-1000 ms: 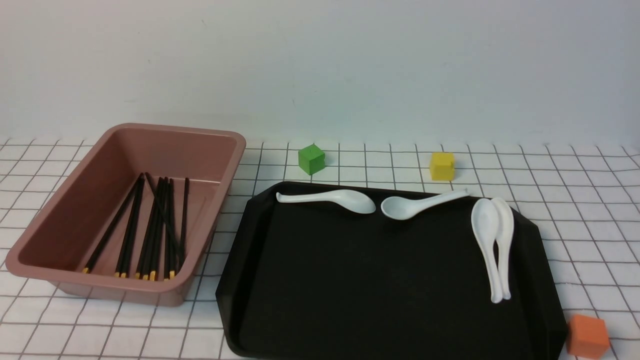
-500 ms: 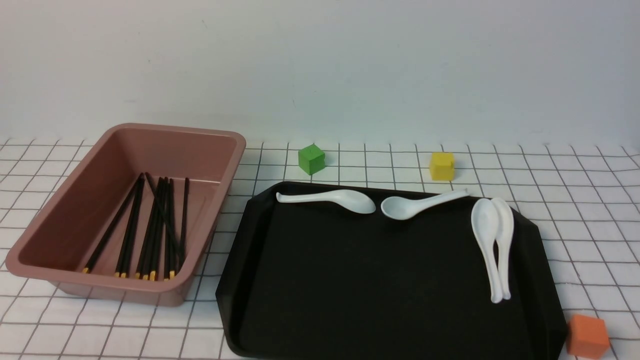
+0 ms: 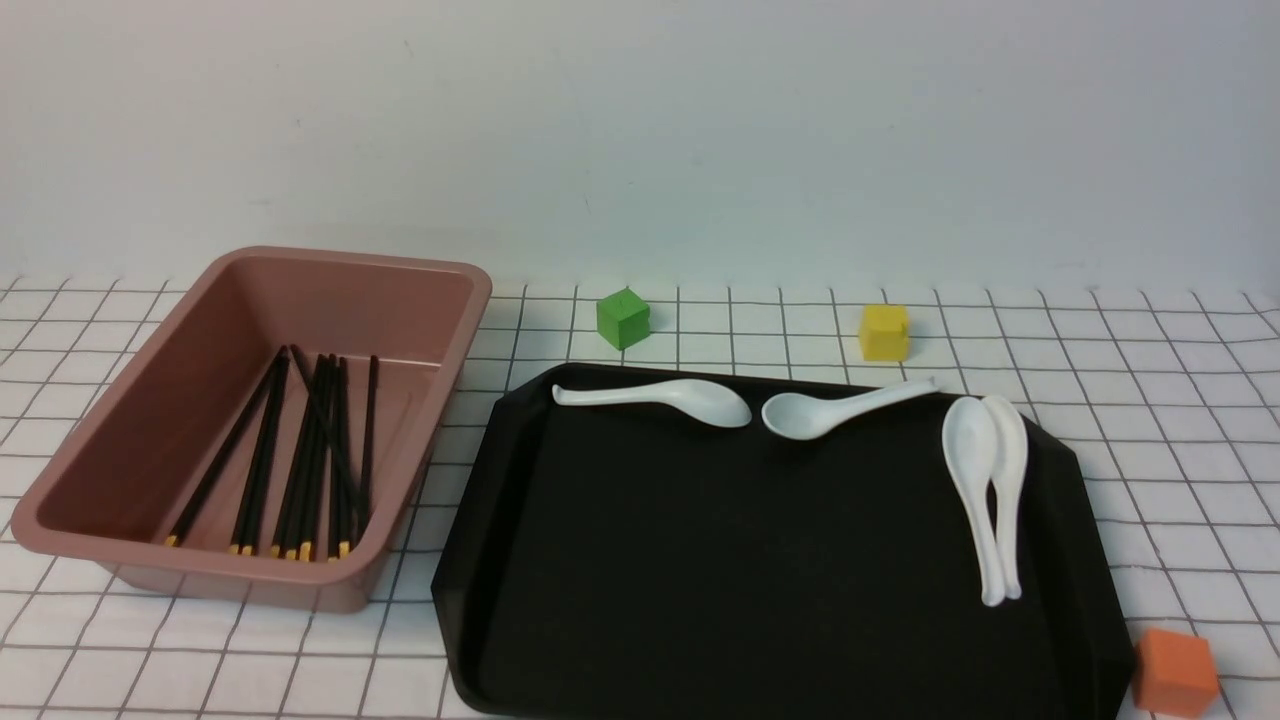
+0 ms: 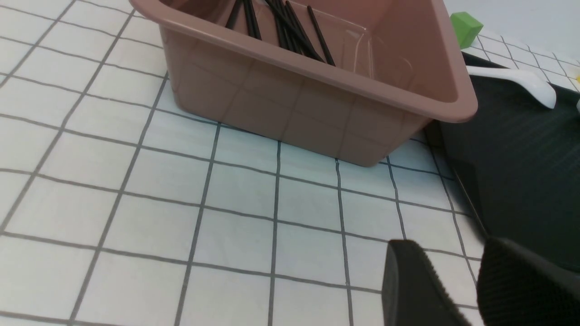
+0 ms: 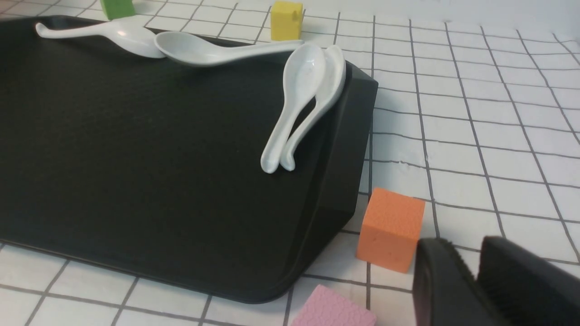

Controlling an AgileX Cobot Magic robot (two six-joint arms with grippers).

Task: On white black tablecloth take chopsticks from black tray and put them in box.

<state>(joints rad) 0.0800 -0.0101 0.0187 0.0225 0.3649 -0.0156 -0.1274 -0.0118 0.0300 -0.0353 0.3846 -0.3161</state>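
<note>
Gridded tablecloth (image 3: 1150,420) as surface. Chopsticks (image 3: 300,460) all in box (image 3: 440,275), left of frame. Black tray (image 3: 740,580) center-right, only white spoons (image 3: 985,490) left. Both jaws slightly apart, holding nothing. Judged: task done; next, nothing to fetch, arms stay clear.

One box (image 3: 150,505), one black tray (image 3: 700,600), four white spoons (image 3: 985,480), four coloured cubes (image 5: 389,228); chopsticks (image 3: 310,460) too bunched to count.

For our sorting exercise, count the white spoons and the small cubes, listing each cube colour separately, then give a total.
white spoons: 4
green cube: 1
yellow cube: 1
orange cube: 1
pink cube: 1
Total: 8
</note>
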